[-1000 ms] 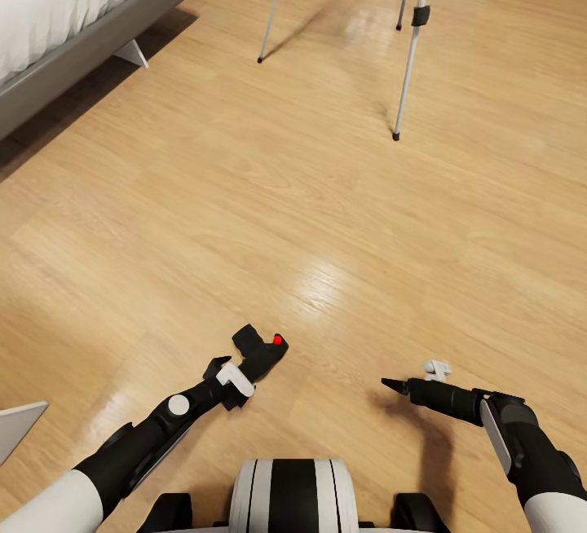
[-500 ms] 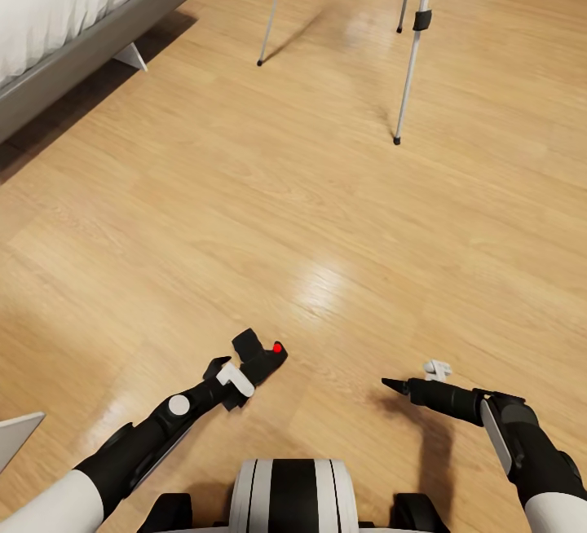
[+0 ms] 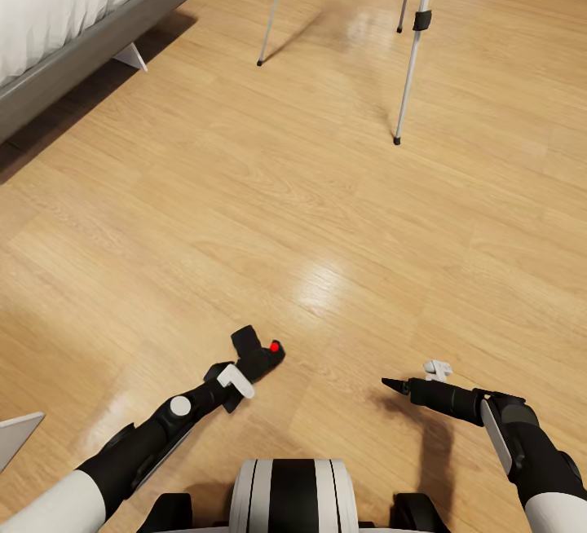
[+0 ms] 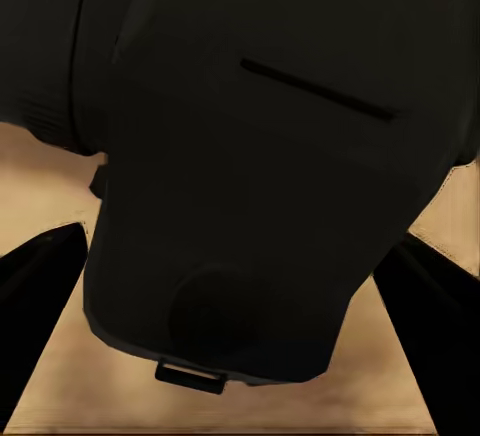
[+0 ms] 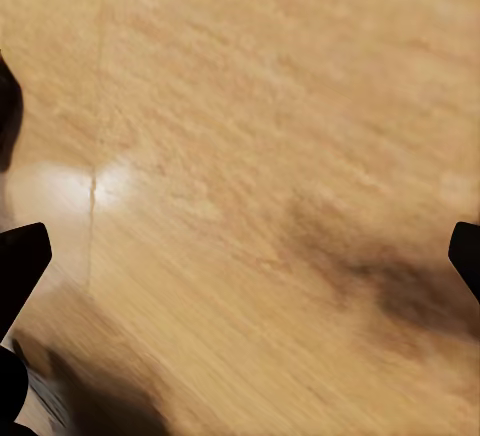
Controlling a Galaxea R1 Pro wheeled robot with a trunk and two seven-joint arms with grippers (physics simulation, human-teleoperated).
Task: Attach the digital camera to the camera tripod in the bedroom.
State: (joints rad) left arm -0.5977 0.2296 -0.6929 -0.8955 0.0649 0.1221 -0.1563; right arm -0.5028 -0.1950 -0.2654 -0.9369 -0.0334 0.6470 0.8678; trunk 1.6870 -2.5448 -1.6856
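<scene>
Though bed-edged (image 3: pixel 98 36), open floor (image 3: pixel 326 215) ahead.

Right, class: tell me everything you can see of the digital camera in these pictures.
The digital camera is a small, boxy, matte black body with a tiny red button on top. The left tool holds it above the wood floor, tilted, well short of the tripod legs ahead. In the left wrist view its dark shell sits between the fingers, showing a thin slot, a faint round mark and a small clip at one edge.
</scene>
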